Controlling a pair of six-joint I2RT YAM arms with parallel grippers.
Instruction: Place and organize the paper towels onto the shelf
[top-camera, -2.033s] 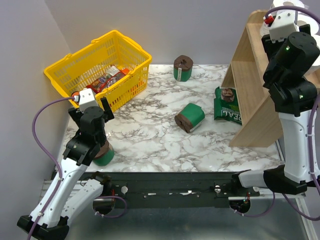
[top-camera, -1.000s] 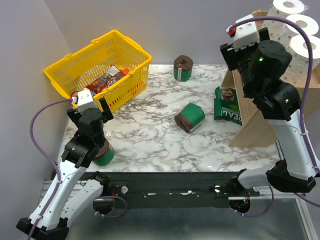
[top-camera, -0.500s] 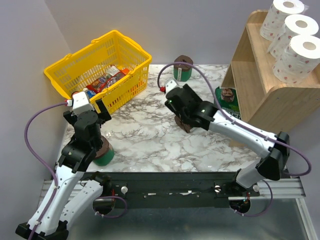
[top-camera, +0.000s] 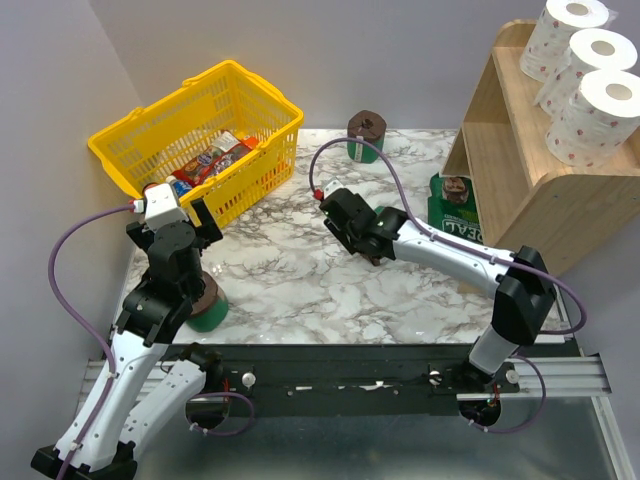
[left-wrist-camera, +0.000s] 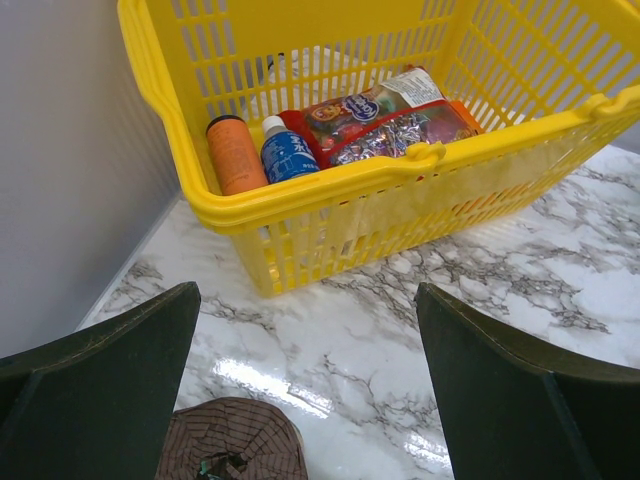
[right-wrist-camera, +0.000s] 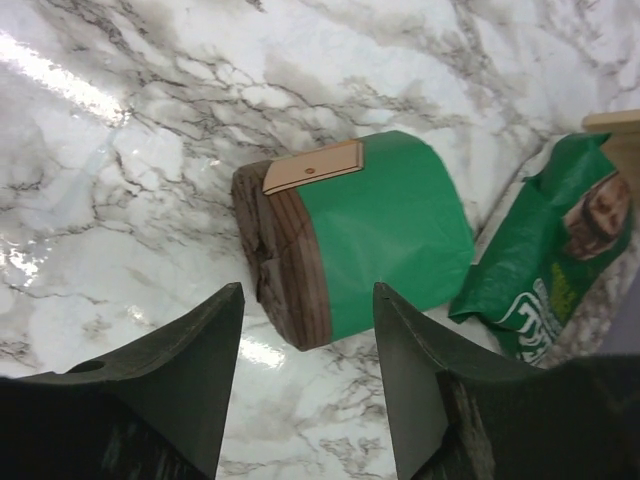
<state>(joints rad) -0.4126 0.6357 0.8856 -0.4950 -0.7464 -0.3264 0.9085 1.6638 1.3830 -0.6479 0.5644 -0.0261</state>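
Note:
Three white paper towel rolls (top-camera: 585, 75) stand on top of the wooden shelf (top-camera: 520, 190) at the right. A green roll with brown ends (right-wrist-camera: 350, 240) lies on its side mid-table, mostly hidden in the top view under my right gripper (top-camera: 372, 245), which hangs open just above it (right-wrist-camera: 305, 330). Another green roll (top-camera: 366, 136) stands at the back. A third green roll (top-camera: 207, 308) stands at the near left; its brown top (left-wrist-camera: 232, 442) shows below my open, empty left gripper (left-wrist-camera: 305, 350), (top-camera: 190, 225).
A yellow basket (top-camera: 200, 140) with snack packets and bottles (left-wrist-camera: 290, 150) stands at the back left, close ahead of the left gripper. A green bag (top-camera: 455, 212) lies against the shelf's foot, beside the lying roll (right-wrist-camera: 550, 260). Grey walls stand behind and left.
My right arm has swung down from the shelf top, where the three white rolls now stand free, to just above the lying green roll. The left arm has barely moved.

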